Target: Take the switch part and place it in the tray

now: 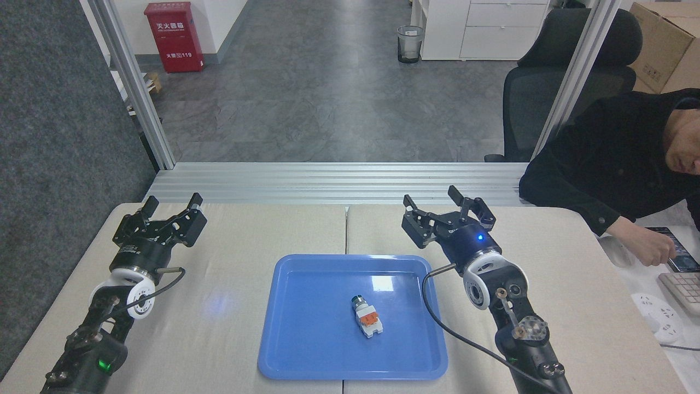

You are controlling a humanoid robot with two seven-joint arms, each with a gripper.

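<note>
The switch part (367, 317), a small white block with an orange-red middle and a round silver-and-dark end, lies flat inside the blue tray (306, 350), right of the tray's centre. My right gripper (445, 203) is open and raised above the table behind the tray's far right corner, well away from the part, with nothing between its fingers. Over the far left of the table, my left gripper (172, 205) also stands open and holds nothing.
A person in black leans over the table's far right corner, a hand (651, 249) by a phone. A keyboard (683, 290) and a white power strip (656, 317) lie at the right edge. A black cable (437, 323) from my right arm hangs over the tray's right rim.
</note>
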